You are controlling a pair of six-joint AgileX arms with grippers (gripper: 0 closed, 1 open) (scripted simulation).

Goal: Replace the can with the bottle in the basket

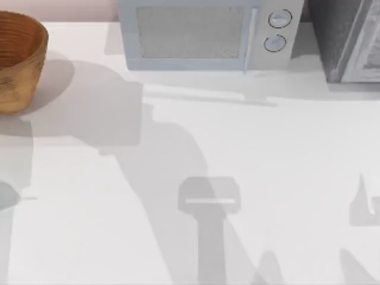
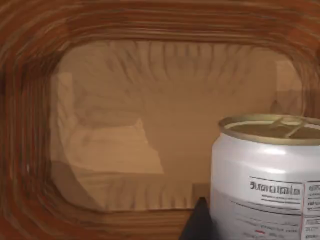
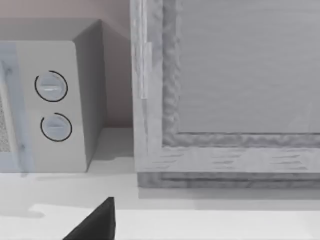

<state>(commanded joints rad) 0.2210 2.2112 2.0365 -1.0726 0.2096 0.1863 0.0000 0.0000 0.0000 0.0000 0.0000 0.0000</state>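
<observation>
White table (image 1: pixel 267 154) takes up most of the top view, with soft grey shadows falling across the middle and bottom of the frame. A pale grey microwave (image 1: pixel 208 34) with two round knobs (image 1: pixel 279 19) sits top center, a grey framed cabinet (image 1: pixel 350 38) top right, and a pinkish wall (image 1: pixel 59 9) runs behind, upper left

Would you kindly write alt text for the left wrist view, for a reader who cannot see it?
A white can with a dull gold top and printed label is held by the left pincer over the basket, seen close up. Ribbed orange-brown wicker walls ring the pale woven floor, and a dark tip of the left pincer shows beside the can.
</observation>
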